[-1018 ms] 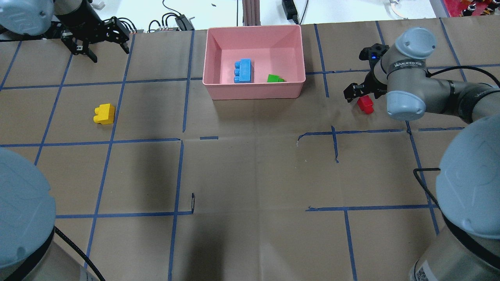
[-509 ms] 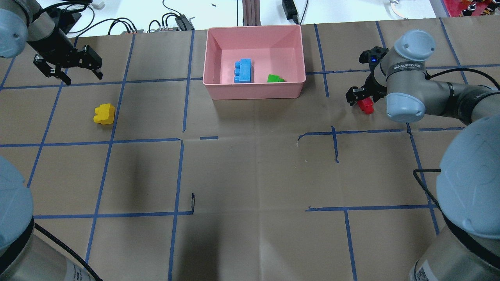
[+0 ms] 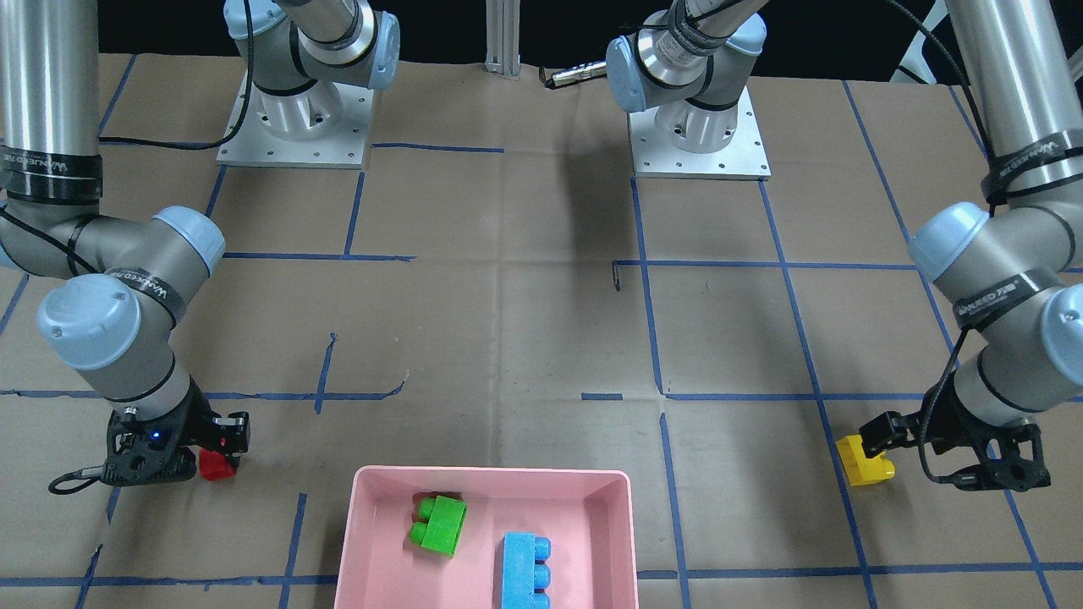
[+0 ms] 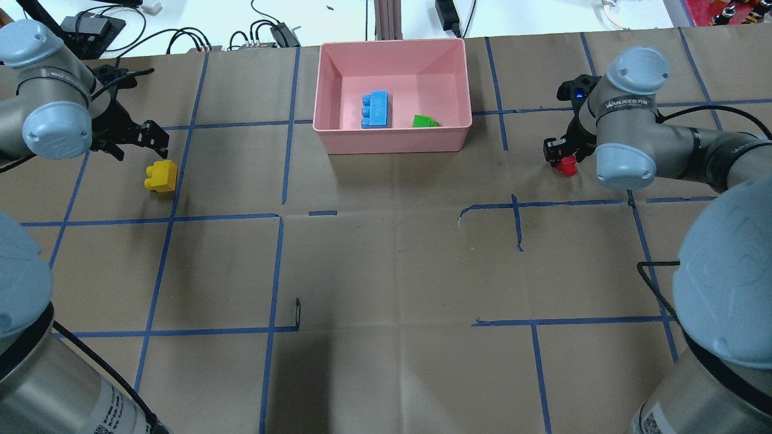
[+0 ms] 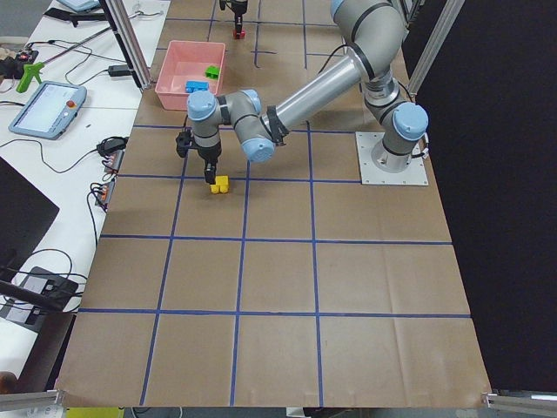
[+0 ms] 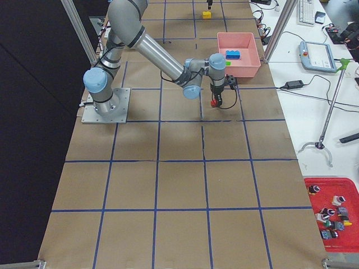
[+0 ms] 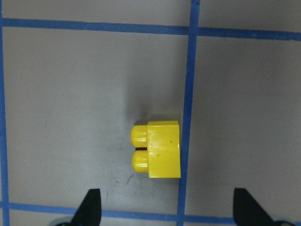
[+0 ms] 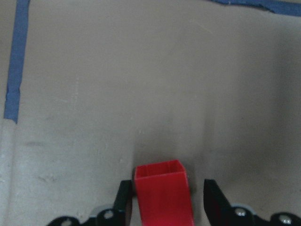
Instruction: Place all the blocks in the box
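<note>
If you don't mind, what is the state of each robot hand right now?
Left hand: open and empty, close by the yellow brick.
Right hand: open, straddling the red brick, not yet clamped.

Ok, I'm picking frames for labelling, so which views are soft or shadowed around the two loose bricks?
Right wrist view: soft focus, the red brick blurred, a dim shadow above it. Left wrist view: sharper, the yellow brick crisp inside a grey shadow. Overhead view: both bricks clear, broad shadows lower on the paper.

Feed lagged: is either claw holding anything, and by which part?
Nothing held. Right claw straddles the small red plastic brick, a gap showing; left claw open above the yellow plastic brick.
</note>
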Motion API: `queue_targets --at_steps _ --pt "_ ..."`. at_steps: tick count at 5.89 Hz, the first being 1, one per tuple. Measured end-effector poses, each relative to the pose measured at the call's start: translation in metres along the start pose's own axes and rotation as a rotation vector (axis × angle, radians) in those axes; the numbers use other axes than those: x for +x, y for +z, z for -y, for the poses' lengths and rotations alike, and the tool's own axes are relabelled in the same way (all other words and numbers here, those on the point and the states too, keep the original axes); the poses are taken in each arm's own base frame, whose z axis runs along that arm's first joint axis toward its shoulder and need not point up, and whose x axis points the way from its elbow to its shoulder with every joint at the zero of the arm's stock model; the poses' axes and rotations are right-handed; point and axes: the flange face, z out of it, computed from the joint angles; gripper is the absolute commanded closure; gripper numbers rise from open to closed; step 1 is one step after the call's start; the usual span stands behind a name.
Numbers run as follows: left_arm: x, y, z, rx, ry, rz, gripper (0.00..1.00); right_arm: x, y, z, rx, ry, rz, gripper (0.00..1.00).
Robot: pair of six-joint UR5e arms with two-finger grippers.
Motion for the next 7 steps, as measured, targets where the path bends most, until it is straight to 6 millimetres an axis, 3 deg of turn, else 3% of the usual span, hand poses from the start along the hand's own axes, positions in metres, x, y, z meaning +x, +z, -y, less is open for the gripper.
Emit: queue_targets --at_steps 1,3,5,6,7 --pt "0.002 0.024 0.003 -0.010 0.045 -0.009 0.01 0.000 0.000 0.000 -0.006 0.000 0.002 0.94" --pt "0.008 0.049 0.000 -0.018 0.067 -0.043 0.01 0.001 -0.004 0.003 -0.050 -0.016 0.016 0.96" --pt "0.008 0.055 -0.007 -0.028 0.063 -0.056 0.09 0.013 -0.048 0.044 -0.026 -0.067 -0.009 0.96" --pt "0.008 0.054 -0.008 -0.028 0.061 -0.055 0.26 0.017 -0.083 0.073 -0.023 -0.084 -0.024 0.96" --pt "0.007 0.052 -0.009 -0.028 0.060 -0.052 0.49 0.003 -0.120 0.104 -0.012 -0.118 -0.020 0.96"
